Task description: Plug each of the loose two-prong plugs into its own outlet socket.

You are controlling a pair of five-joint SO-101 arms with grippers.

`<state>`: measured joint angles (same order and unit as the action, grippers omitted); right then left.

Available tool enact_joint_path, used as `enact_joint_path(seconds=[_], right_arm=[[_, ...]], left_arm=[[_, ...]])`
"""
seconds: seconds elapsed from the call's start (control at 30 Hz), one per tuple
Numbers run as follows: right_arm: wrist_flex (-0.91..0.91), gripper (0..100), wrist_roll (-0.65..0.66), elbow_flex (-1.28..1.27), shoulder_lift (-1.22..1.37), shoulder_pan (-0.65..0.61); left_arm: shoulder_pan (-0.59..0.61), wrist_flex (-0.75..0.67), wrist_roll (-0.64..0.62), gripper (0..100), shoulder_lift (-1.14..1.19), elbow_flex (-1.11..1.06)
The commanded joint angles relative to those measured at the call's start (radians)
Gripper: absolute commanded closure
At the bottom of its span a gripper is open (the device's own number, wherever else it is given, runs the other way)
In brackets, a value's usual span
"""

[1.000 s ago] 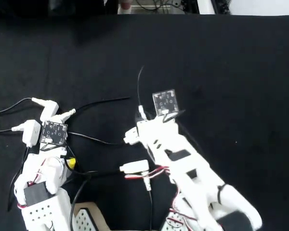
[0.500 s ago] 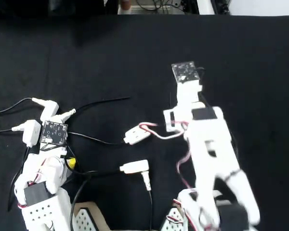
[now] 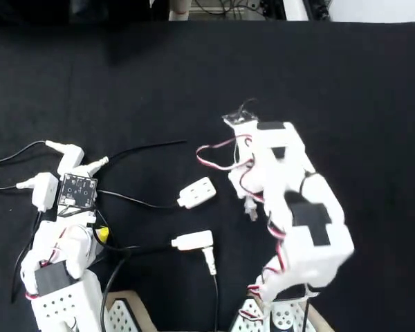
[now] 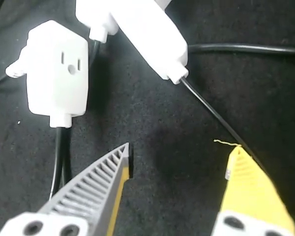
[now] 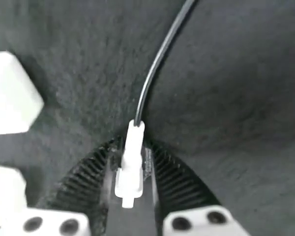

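Right gripper [image 5: 131, 147] clamped on plug [image 5: 129, 179], mid-carry toward an outlet.
Plug held mid table; free socket [image 3: 197, 192] lies near, to its left. Next move likely needs prongs lined with slots, then a push. Left gripper [image 4: 181, 150] spread open by left socket [image 4: 56, 73].

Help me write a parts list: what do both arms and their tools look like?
Both arms are white plastic shells with black motor blocks. The left arm carries a dark square board with dots near its wrist; the right arm trails looped red and white wires. The left tool has ribbed triangular fingers, one grey, one yellow. The right tool has dark ribbed fingers.
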<state>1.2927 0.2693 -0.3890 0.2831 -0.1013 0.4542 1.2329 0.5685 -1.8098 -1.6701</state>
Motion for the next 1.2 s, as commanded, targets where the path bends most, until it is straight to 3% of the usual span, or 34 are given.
enact_joint_path(seconds=[0.0, 0.13, 0.27, 0.4, 1.0, 1.17], right_arm=[[0.14, 98.2, 0.018, 0.125, 0.111, 0.0], [0.233, 97.0, 0.018, 0.282, 0.245, -0.002], [0.394, 88.7, 0.025, 0.444, 0.369, -0.002], [0.468, 88.6, 0.023, 0.568, 0.456, -0.002], [0.474, 88.6, 0.043, 0.503, 0.467, -0.06], [0.473, 98.2, 0.038, 0.503, 0.467, -0.06]], left_arm=[[0.008, -0.011, 0.011, 69, -0.009, 0.002], [0.008, -0.009, 0.011, 69, -0.009, 0.002], [0.008, -0.009, 0.011, 69, -0.009, 0.002], [0.008, -0.009, 0.011, 69, -0.009, 0.002], [0.008, -0.009, 0.011, 69, -0.009, 0.002], [0.008, -0.009, 0.011, 69, -0.009, 0.002]])
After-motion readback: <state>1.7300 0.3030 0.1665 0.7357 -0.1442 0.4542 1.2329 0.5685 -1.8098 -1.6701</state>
